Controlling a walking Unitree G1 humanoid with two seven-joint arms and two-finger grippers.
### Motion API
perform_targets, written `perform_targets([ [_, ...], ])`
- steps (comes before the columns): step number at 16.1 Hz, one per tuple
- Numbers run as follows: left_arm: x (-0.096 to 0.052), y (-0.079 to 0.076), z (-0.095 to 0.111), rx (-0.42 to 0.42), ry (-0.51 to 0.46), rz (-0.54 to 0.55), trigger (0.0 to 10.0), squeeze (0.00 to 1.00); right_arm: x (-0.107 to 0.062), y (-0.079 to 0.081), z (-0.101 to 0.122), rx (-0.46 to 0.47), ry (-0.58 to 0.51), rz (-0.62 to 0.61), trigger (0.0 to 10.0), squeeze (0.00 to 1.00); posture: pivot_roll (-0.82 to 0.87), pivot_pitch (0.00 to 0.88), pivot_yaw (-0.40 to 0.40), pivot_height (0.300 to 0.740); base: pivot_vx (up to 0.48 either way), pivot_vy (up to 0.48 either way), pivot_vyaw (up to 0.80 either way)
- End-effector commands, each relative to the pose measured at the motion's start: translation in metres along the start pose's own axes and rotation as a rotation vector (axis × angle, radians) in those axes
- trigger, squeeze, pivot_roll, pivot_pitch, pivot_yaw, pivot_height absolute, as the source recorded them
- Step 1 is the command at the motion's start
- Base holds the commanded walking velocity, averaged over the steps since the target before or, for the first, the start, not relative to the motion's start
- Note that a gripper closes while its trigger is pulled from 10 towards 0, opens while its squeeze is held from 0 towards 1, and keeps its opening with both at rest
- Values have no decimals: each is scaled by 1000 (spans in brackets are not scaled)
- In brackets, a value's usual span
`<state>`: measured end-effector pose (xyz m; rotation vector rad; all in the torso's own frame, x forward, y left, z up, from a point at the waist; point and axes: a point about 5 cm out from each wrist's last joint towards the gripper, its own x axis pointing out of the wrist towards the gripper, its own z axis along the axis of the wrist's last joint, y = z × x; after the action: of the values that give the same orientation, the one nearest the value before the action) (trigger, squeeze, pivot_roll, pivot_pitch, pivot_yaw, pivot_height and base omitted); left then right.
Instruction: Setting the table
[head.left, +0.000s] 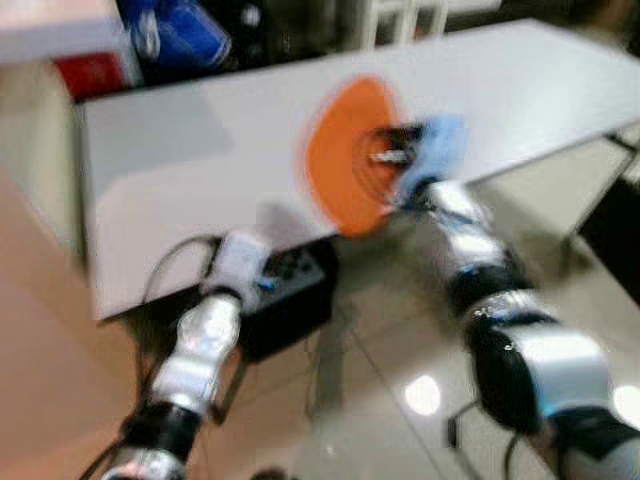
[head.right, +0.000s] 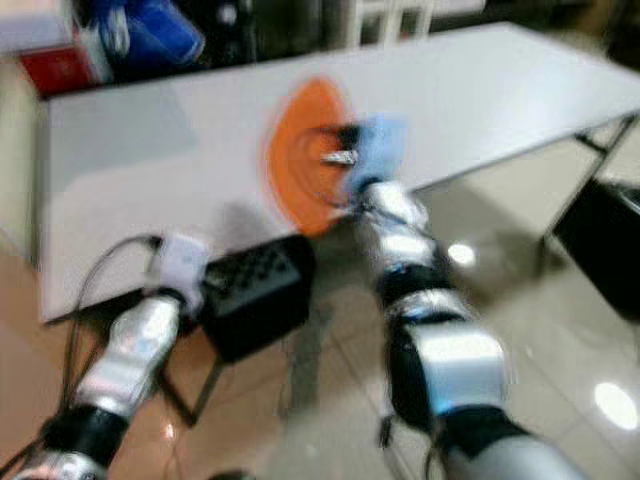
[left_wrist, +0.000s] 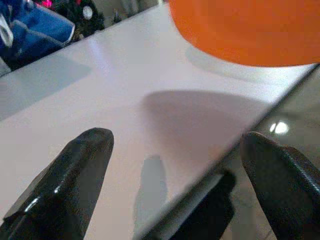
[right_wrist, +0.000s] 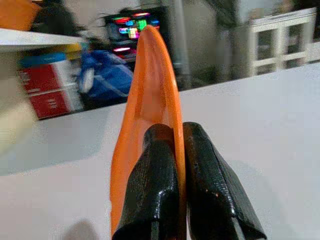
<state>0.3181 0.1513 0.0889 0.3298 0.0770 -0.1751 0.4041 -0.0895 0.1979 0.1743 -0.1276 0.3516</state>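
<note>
Nearest to us in the left eye view, our two silver arms rise from the bottom of the frame. Our right gripper (head.left: 392, 158) is at centre, pinching the rim of an orange plate (head.left: 345, 160) that stands tilted on edge over the near edge of the white table (head.left: 180, 190). Our left gripper (head.left: 236, 262) sits lower left of centre, at the table's near edge, above a black box (head.left: 295, 295) on the floor. The picture is blurred.

The right eye view gives the same scene, with a blue bag (head.right: 165, 30) in the upper left beyond the table.

In the left wrist view, our left fingers (left_wrist: 75, 170) stand wide apart at the bottom corners over the table edge, with the plate at the upper right.

In the right wrist view, our right fingers (right_wrist: 152, 190) are clamped together on the plate's rim at lower centre, the plate rising edge-on above them.
</note>
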Motion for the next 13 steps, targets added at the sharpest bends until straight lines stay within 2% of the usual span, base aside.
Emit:
perform_targets([
  [1,3,-8,6,-1,-18,-16,10000,0,0,-14,17,-29,-66,-32,0,0,123,0,10,740,480,0,0],
  [13,3,-9,7,-15,-20,-1,10000,0,4,-5,25,-54,-99,10,0,0,127,15,11,740,480,0,0],
])
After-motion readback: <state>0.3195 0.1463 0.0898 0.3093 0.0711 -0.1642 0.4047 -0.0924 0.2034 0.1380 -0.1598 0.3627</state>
